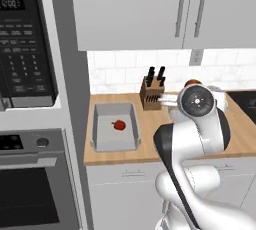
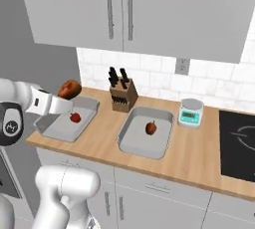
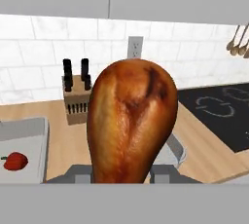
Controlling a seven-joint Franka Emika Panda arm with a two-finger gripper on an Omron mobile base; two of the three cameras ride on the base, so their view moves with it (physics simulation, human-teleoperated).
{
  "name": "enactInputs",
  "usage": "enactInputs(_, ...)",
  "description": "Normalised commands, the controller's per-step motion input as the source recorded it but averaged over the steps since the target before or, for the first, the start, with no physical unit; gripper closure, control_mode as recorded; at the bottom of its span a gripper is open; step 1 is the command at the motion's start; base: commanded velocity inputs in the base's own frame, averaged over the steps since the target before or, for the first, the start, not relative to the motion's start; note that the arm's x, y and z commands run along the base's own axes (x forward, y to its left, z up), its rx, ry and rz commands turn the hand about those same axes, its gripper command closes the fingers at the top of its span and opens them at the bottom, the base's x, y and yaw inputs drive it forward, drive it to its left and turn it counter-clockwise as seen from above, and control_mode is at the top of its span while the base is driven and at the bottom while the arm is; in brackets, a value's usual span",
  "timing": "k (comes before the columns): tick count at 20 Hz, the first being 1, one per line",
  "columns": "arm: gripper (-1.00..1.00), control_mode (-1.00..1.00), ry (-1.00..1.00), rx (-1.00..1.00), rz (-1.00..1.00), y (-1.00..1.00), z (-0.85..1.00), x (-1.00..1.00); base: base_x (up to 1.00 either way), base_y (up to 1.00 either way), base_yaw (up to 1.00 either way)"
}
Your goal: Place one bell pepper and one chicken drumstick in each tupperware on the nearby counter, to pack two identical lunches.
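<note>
In the air to the right of the left tupperware on the counter, the gripper holds a chicken drumstick, its jaws clenched on the narrow lower end. From the hand view the drumstick stands upright and close to the lens: a glossy, roasted piece, golden orange at the edges with darker brown patches and a crease down the middle of its broad rounded top. In the right base view it shows as a small brown lump at the end of the white arm, by the far edge of that container.

Both tupperwares are shallow, grey, rectangular trays lying flat on the light wood-grain surface. The left one holds a red bell pepper near its middle. The right tupperware holds another bell pepper, red with a darker tone, also near its middle.

Between the two containers, against the white tile backsplash, stands a wooden knife block with black handles. A small kitchen scale sits just right of the right tupperware, with a black cooktop further right.
</note>
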Motion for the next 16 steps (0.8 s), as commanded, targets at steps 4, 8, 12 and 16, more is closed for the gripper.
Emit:
enactInputs(4,1.00,-1.00,0.00,0.00,0.03,-0.12,-0.12,0.00,0.20,-0.14,0.26)
enactInputs(8,1.00,-1.00,0.04,0.00,0.02,-0.59,-0.33,0.08,0.00,0.00,0.00)
enactInputs(12,1.00,-1.00,0.26,0.04,0.00,-0.47,-0.20,0.32,0.00,0.00,0.00)
enactInputs(16,1.00,-1.00,0.38,0.01,0.07,-0.44,-0.54,0.29,0.00,0.00,0.00)
